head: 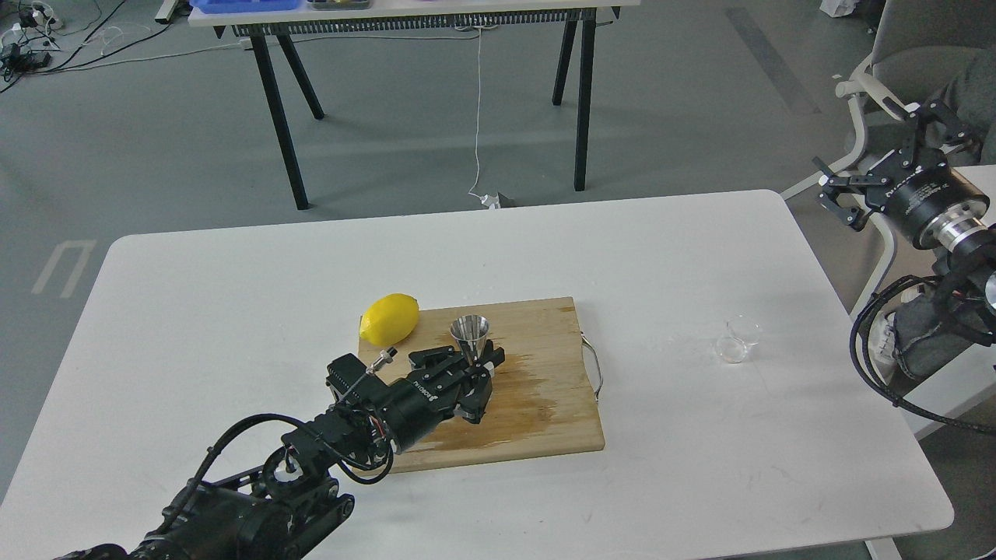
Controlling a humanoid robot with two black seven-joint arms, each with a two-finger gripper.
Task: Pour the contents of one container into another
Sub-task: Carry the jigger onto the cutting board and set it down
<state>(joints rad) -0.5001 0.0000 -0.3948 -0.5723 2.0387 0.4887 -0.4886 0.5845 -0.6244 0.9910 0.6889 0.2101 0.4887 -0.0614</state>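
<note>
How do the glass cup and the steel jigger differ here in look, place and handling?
The glass cup is clear; the jigger is shiny metal. The cup sits on the bare table at the right; the jigger stands on the cutting board. Nothing holds the cup; the left gripper is at the jigger's waist. Both are small open-topped vessels.

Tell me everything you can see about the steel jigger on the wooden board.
The jigger is shiny steel, its wide open cone on top narrowing downward; the lower part is hidden. It stands upright on the wooden cutting board, near its back edge, right of the lemon. The left tool is closed around its lower part. Whether it holds liquid cannot be seen.
</note>
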